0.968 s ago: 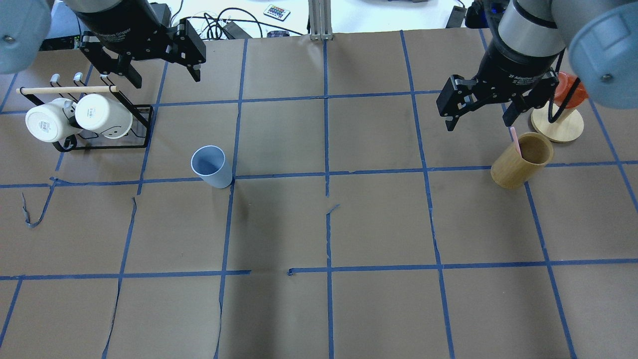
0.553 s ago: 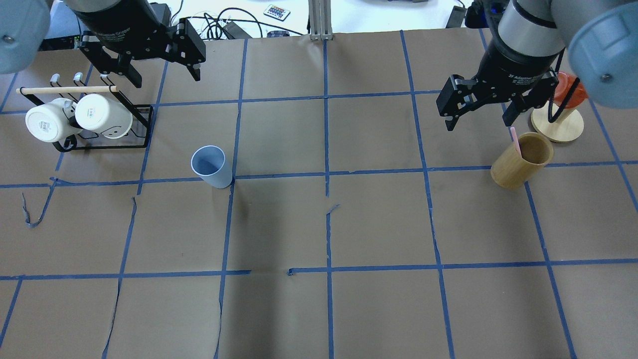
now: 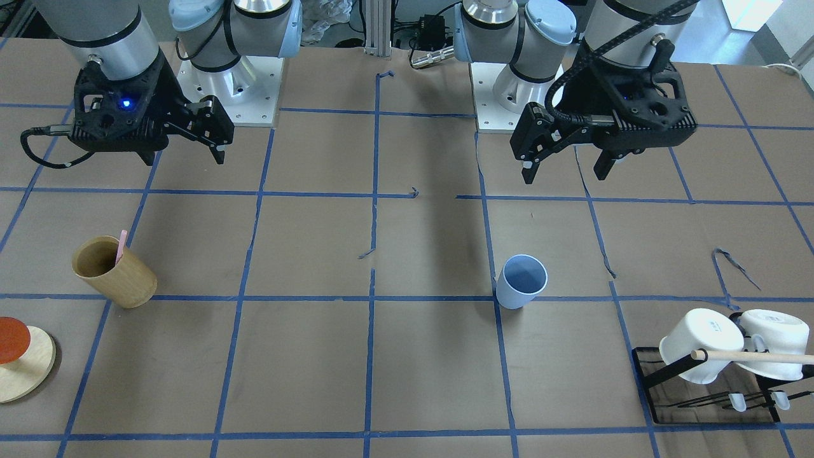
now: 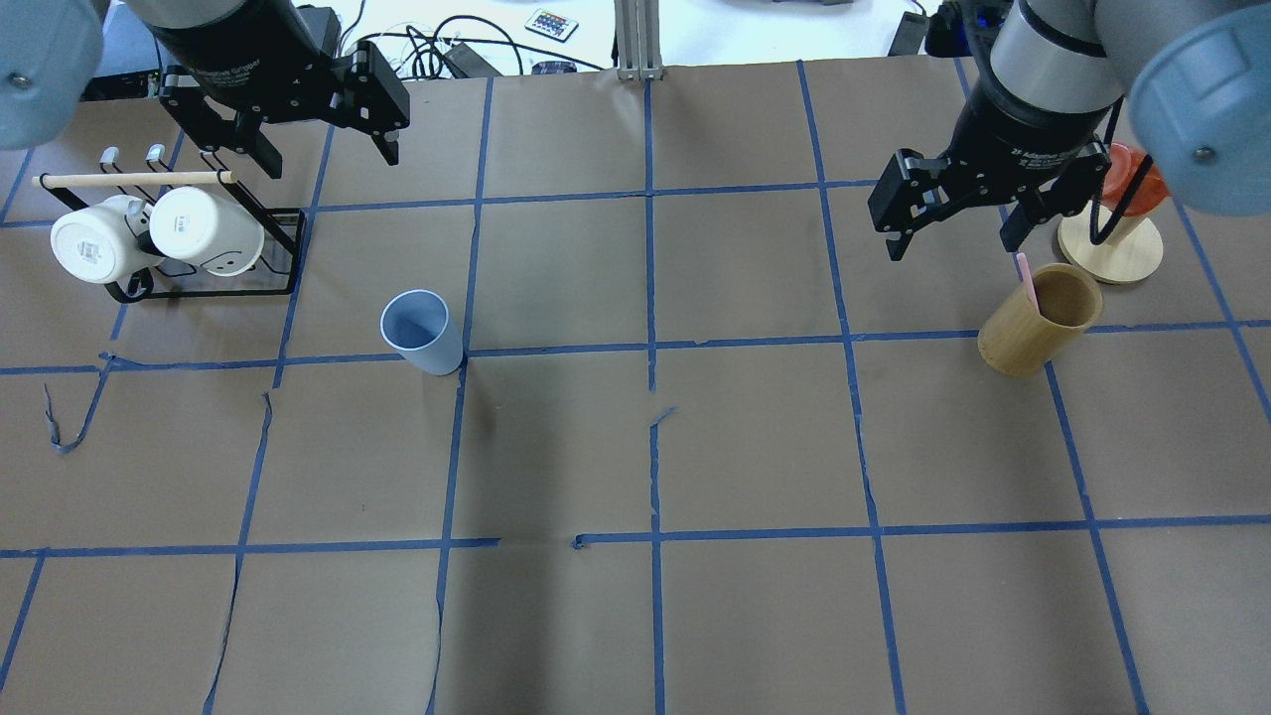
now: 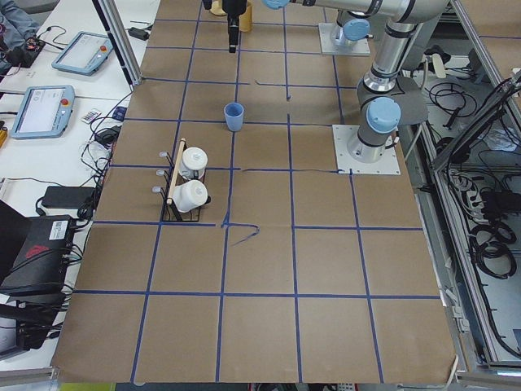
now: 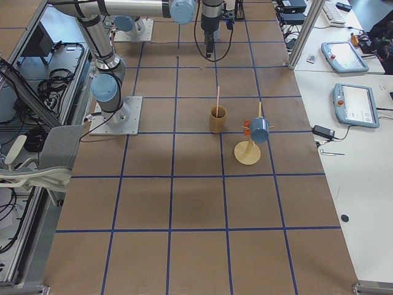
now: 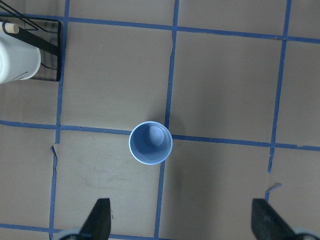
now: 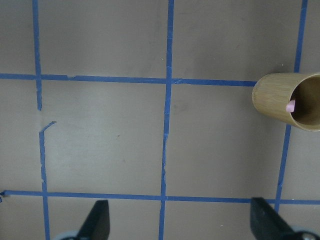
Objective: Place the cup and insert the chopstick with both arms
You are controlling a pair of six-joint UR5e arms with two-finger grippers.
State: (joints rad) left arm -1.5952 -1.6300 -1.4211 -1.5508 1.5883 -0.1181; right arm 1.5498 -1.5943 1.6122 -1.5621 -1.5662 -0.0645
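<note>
The light-blue cup [image 4: 422, 333] stands upright and empty on the table, left of centre; it also shows in the front view [image 3: 521, 281] and the left wrist view [image 7: 150, 142]. The pink chopstick [image 4: 1026, 278] leans inside the tan wooden cup [image 4: 1038, 320] at the right; its tip shows in the right wrist view [image 8: 290, 105]. My left gripper [image 4: 331, 159] is open and empty, high above the table behind the blue cup. My right gripper [image 4: 953, 248] is open and empty, hovering just behind and left of the wooden cup.
A black rack with a wooden rod [image 4: 134, 179] holds two white mugs [image 4: 204, 230] at the far left. A round wooden stand [image 4: 1110, 248] with an orange cup stands behind the wooden cup. Blue tape lines grid the brown table.
</note>
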